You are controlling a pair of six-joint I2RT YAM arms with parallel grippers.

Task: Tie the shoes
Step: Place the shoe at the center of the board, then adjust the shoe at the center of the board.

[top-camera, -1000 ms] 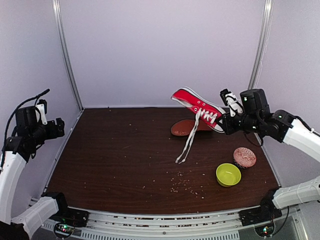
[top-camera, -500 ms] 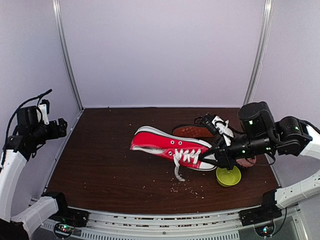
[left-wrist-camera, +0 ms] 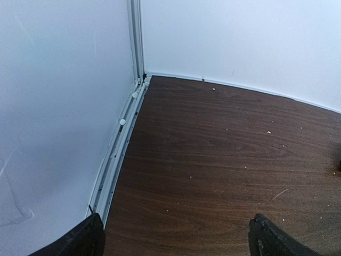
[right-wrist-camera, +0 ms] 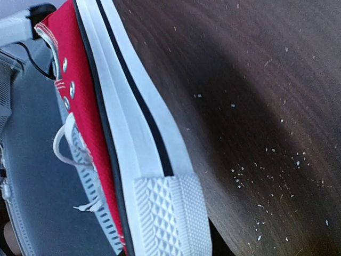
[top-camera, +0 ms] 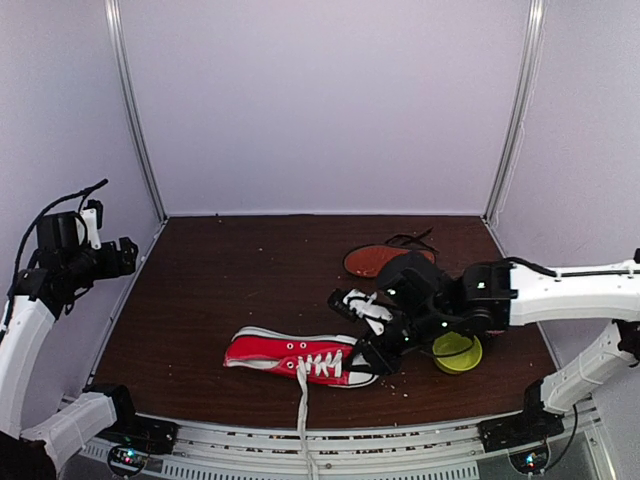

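Clamping the red sneaker (top-camera: 290,355) by its stiff rubber toe, the right gripper (top-camera: 372,350) holds it lower centre; it seems light, its limp laces (top-camera: 302,405) best pinched near the tips. At far left the left gripper (left-wrist-camera: 176,240) gapes.

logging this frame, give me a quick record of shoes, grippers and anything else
red sneaker: near front edge, untied, lace trailing over edge
black shoe: at back, sole showing
right gripper: shut on red sneaker's toe
left gripper: open, empty, far left
other: green bowl, right side
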